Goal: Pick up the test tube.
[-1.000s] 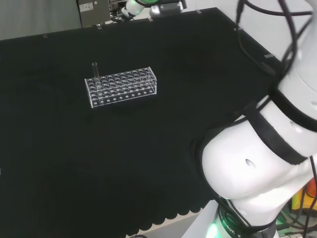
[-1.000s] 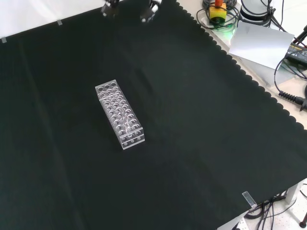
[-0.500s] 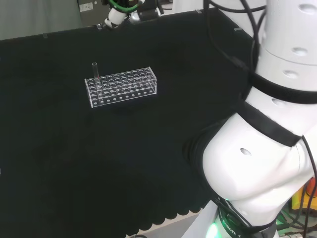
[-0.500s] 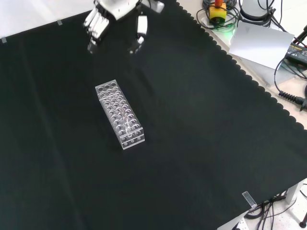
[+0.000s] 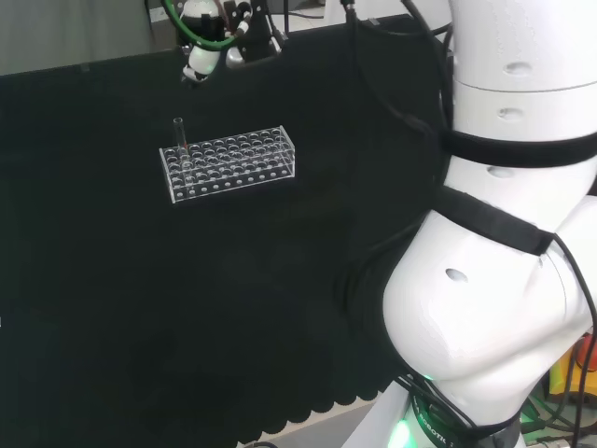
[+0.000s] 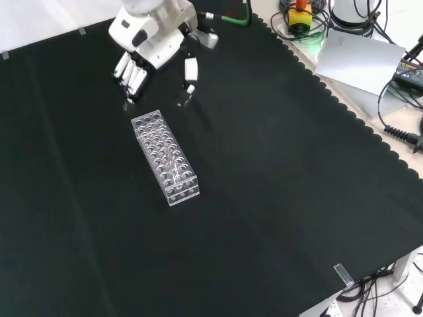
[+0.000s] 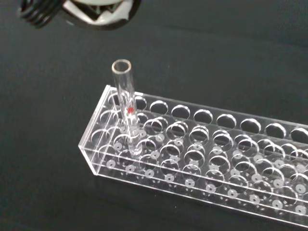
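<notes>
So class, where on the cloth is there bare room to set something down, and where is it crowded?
In the front view, bare cloth spreads below and to the right of the rack, out to the scalloped edge, and also to its left. It is crowded only above the rack, where the open hand hovers. The tube stands upright at one end.

Black cloth (image 6: 277, 198) covers bench, scalloped edge at front view's right. Beyond edge: grey sheet (image 6: 360, 59), coiled black cables (image 6: 396, 125), yellow box with red button (image 6: 301, 14).
</notes>
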Available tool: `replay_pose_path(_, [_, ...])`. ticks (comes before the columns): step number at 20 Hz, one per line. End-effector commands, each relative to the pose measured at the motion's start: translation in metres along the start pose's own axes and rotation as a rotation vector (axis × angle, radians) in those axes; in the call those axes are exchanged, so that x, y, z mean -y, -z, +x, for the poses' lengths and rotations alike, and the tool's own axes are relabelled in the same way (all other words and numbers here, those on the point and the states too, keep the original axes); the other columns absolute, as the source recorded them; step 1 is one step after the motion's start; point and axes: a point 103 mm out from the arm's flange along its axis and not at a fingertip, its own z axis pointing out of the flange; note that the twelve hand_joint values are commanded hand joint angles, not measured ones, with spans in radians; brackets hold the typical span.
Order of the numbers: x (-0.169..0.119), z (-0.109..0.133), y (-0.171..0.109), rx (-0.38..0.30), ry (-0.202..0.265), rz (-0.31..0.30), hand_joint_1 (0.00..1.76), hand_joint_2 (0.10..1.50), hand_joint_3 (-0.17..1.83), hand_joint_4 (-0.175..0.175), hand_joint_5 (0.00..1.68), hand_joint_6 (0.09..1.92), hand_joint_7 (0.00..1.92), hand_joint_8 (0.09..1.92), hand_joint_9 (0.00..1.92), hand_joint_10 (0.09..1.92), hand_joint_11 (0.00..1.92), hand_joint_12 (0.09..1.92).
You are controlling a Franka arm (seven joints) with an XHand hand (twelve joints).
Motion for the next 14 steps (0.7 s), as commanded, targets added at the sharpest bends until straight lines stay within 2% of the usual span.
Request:
replay_pose_path(1, [-0.016, 0.017, -0.025, 0.041, 0.03, 0.067, 0.87, 0.66, 0.58, -0.108, 0.45, 0.31, 0.62, 0.88, 0.5, 0.87, 0.29, 1.48])
replay_pose_path(9, [-0.031, 0.032, -0.062, 0.091, 0.077, 0.171, 0.88, 0.65, 0.59, -0.123, 0.46, 0.4, 0.64, 0.88, 0.51, 0.85, 0.3, 1.47])
replay_pose_path(14, [-0.035, 0.039, -0.076, 0.112, 0.098, 0.203, 0.88, 0.65, 0.59, -0.132, 0.46, 0.47, 0.68, 0.88, 0.52, 0.85, 0.3, 1.47])
